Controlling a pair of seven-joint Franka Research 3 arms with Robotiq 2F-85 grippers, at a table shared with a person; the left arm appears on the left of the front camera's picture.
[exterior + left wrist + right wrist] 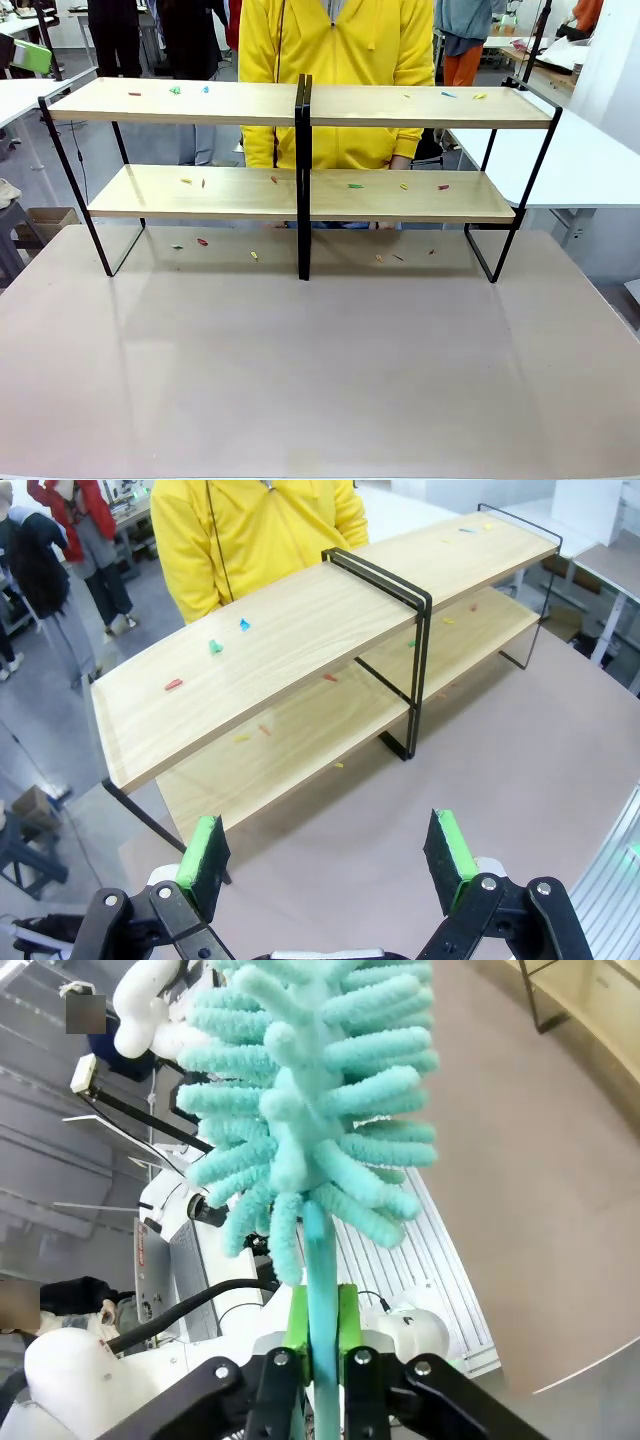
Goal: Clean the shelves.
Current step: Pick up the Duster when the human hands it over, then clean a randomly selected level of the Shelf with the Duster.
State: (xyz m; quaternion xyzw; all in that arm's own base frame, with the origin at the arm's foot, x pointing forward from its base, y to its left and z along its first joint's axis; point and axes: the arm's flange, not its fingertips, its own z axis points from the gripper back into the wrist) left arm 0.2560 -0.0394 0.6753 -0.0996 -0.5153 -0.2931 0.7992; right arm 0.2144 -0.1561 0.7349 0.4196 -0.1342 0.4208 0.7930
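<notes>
The shelves (pixel 200 102) stand across the far half of the table: four light-wood boards, two on each level, in thin black frames with a black centre post (pixel 303 170). Small coloured scraps (pixel 176 90) lie scattered on all the boards and on the table beneath. In the left wrist view the shelves (pixel 300 630) lie ahead of my left gripper (pixel 330 855), which is open with nothing between its green pads (pixel 205 848). My right gripper (pixel 318 1330) is shut on the thin handle of a teal fluffy duster (pixel 320 1090), whose head rises straight up from the fingers.
A person in a yellow hoodie (pixel 335 60) stands right behind the shelves at the far side. The grey-brown table top (pixel 320 370) in front of the shelves is open. White tables (pixel 580 160) stand to the right and left beyond it.
</notes>
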